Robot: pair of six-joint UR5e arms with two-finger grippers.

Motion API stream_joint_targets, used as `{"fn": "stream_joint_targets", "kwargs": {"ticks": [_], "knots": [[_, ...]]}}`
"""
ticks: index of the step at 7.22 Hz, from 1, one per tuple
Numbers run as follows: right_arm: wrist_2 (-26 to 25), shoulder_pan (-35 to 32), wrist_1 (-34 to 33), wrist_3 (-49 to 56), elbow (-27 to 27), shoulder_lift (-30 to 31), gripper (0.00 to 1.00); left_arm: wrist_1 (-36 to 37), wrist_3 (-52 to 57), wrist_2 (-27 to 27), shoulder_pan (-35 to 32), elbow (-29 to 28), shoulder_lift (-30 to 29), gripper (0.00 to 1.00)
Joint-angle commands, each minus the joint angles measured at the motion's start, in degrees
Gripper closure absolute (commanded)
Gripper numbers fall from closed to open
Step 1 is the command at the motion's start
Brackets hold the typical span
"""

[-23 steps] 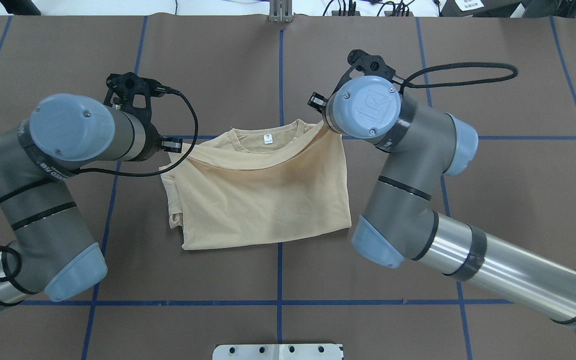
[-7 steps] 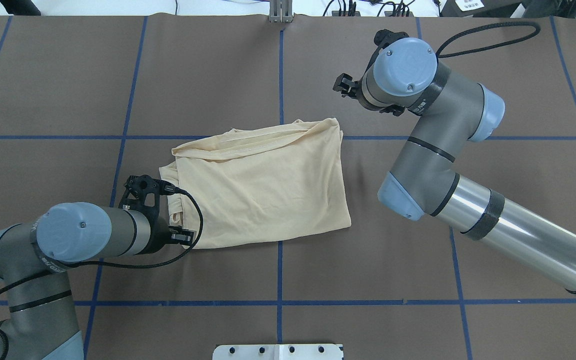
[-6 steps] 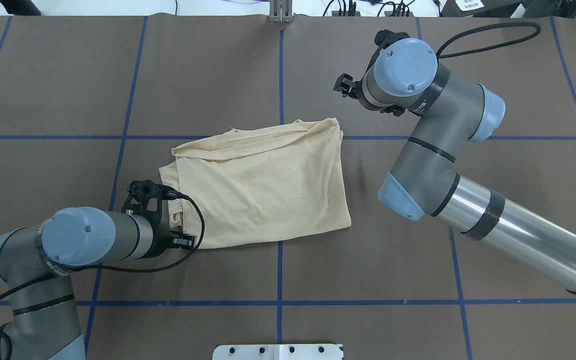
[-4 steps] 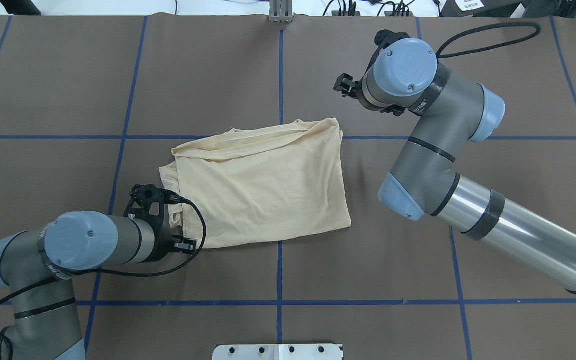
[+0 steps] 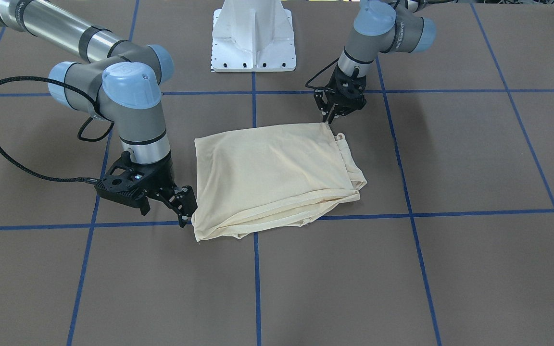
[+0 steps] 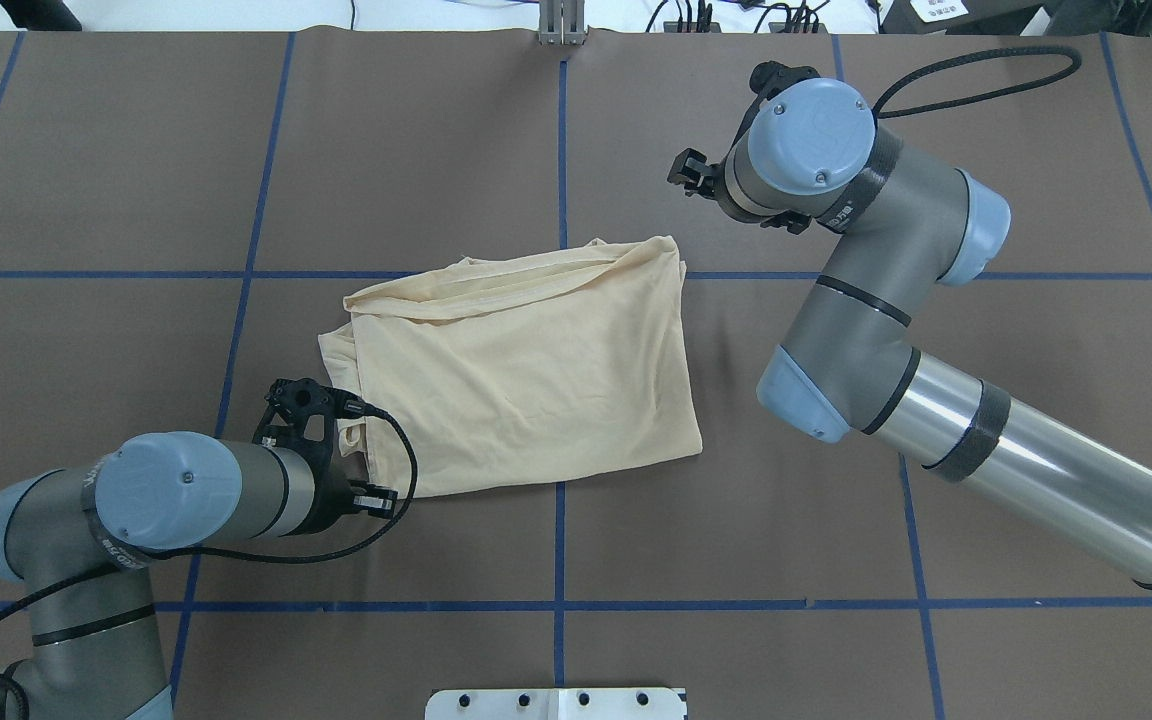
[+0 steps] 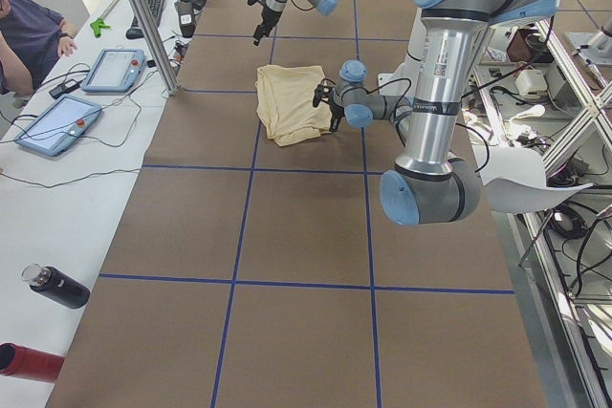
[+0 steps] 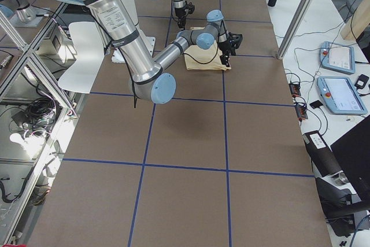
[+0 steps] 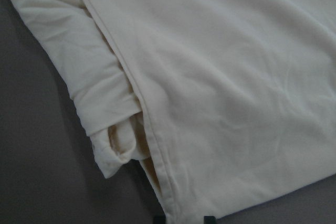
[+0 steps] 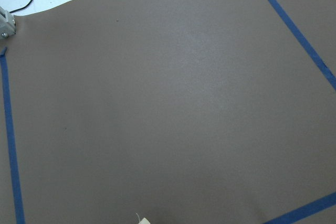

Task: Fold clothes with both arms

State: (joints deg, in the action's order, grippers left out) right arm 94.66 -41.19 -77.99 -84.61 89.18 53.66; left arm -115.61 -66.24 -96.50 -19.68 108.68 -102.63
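The cream-yellow shirt [image 5: 272, 178] lies folded in a rough rectangle at the table's middle [image 6: 526, 380]; its print and neck label are hidden. My left gripper [image 6: 378, 496] is low at the shirt's near-left corner, on the view's right in the front view [image 5: 329, 117]. In the left wrist view the shirt [image 9: 226, 77] fills the frame and two dark fingertips [image 9: 155, 219] stand apart with the hem's corner between them, and it is nearly shut and closing. My right gripper [image 6: 681, 173] is open and empty, raised beyond the shirt's far-right corner [image 5: 185, 207]. The right wrist view shows bare table.
The white pedestal base [image 5: 254, 43] stands at the robot's edge [image 6: 556, 703]. Blue tape lines [image 6: 560, 180] grid the brown table. A side bench holds tablets [image 7: 124, 69], a seated operator [image 7: 29, 35] and a dark bottle [image 7: 57, 287].
Both grippers let go of the shoulders and the collar now lies folded under. The left gripper moved to the near-left corner and crept nearer the robot. The right arm has stayed still lately.
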Motion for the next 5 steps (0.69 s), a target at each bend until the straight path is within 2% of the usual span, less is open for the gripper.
{"fn": "stream_joint_targets", "kwargs": {"ticks": [1,3,5], "knots": [[0.0,0.06,0.3,-0.03,-0.05,0.04,0.0,0.04,0.14,0.08,-0.01,0.04,0.14,1.0],[0.0,0.23,1.35,-0.03,-0.06,0.04,0.0,0.65,1.11,0.26,-2.8,0.74,0.76,1.0],[0.0,0.23,1.44,0.06,-0.14,0.12,0.0,1.18,12.38,0.26,-11.91,-2.48,1.02,1.0]]}}
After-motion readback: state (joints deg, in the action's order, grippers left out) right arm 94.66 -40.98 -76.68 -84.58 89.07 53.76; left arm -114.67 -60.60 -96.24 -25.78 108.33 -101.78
